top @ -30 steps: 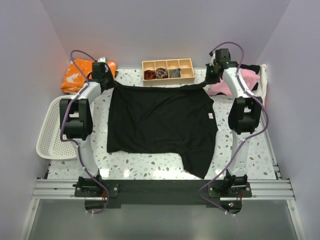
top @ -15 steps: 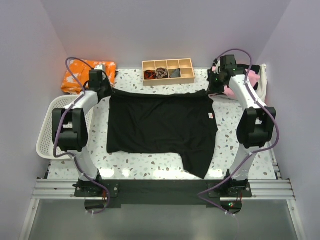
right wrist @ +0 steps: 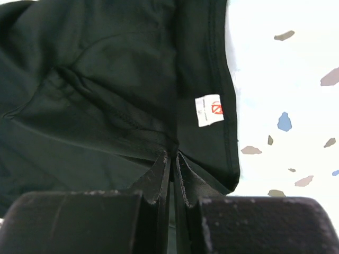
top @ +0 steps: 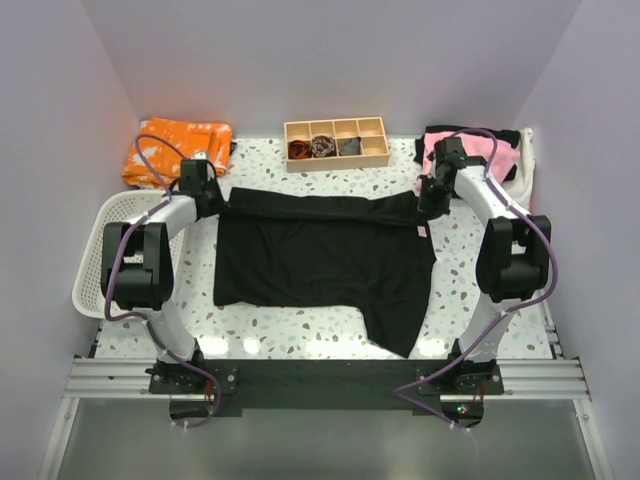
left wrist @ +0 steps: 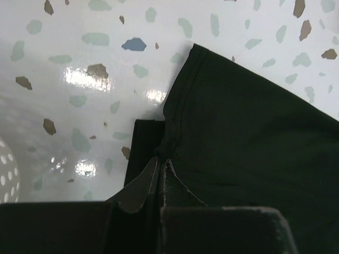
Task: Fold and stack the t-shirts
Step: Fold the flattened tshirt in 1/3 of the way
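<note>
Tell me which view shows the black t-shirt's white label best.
Right wrist: the white label sits close and large on the black t-shirt, its red mark visible. Top external shows only a tiny white speck; left wrist misses it.

The black t-shirt (top: 320,250) in my grip is soft, matt cloth with stitched hems; its label (right wrist: 208,111) is smooth and white. The table (left wrist: 79,58) beneath is glossy speckled stone, glaring under the lights. My right gripper (right wrist: 172,156) is grainy, dull black plastic. The tray (top: 335,161) looks like bare pale wood, the basket (top: 90,280) white perforated plastic.
</note>
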Robot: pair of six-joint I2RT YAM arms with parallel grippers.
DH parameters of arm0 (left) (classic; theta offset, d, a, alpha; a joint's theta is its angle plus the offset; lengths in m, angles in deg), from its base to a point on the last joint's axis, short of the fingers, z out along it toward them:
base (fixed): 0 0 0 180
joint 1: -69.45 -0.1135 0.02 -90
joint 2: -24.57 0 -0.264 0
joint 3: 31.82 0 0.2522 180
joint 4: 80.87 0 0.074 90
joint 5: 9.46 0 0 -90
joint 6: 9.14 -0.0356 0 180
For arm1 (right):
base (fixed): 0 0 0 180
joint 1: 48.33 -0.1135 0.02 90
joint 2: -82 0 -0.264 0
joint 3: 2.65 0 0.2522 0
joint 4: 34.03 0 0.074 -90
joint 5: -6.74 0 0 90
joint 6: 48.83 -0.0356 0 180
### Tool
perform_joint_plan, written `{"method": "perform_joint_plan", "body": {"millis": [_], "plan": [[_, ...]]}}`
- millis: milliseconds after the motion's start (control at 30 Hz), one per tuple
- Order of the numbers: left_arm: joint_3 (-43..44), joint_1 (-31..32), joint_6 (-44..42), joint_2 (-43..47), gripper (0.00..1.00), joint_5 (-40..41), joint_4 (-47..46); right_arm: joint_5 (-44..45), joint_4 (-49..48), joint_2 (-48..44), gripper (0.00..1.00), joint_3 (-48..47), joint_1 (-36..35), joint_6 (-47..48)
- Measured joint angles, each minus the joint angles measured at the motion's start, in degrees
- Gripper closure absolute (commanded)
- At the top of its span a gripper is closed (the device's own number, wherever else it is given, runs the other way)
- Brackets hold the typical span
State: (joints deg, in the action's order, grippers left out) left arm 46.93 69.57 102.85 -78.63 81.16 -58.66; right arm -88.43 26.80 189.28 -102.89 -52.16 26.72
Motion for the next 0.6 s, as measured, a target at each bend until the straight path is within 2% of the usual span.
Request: {"method": "perform_joint_plan", "body": {"millis": [133, 167, 233, 300, 333, 367, 400, 467, 600], "plan": [[-2.03, 0.0, 0.15, 1.33, 1.0, 0.26, 0.48, 1.14, -0.02, 0.0, 0.99, 1.64, 0.0, -0.57], [-2.38, 0.0, 0.37, 1.66, 1.0, 0.31, 0.74, 1.31, 0.09, 0.0, 0.95, 2.12, 0.0, -0.72], [-2.71, 0.02, 0.87, 1.84, 0.98, 0.57, 1.33, 1.66, 0.22, 0.02, 0.75, 3.02, -0.02, -0.96], [-2.93, 0.02, 1.05, 1.84, 0.8, 1.18, 2.25, 2.05, 0.33, 0.02, 0.65, 3.96, -0.02, -1.6], [-3.04, 0.02, 1.16, 1.84, 0.67, 1.57, 2.8, 2.67, 0.37, 0.02, 0.56, 4.59, -0.02, -1.55], [-3.08, 0.02, 1.27, 1.84, 0.53, 2.03, 3.43, 3.08, 0.57, 0.02, 0.52, 5.14, -0.02, -1.84], [-3.08, 0.04, 1.25, 1.84, 0.46, 2.73, 3.98, 3.54, 0.74, 0.02, 0.5, 5.51, -0.02, -2.1], [-3.08, 0.17, 1.7, 1.84, 0.38, 4.66, 5.05, 4.79, 1.2, 0.0, 0.47, 6.08, -0.02, -2.47], [-3.08, 0.42, 2.34, 2.19, 0.36, 7.5, 7.37, 6.14, 1.03, -1.14, 0.46, 6.14, -0.02, -2.75]]}}
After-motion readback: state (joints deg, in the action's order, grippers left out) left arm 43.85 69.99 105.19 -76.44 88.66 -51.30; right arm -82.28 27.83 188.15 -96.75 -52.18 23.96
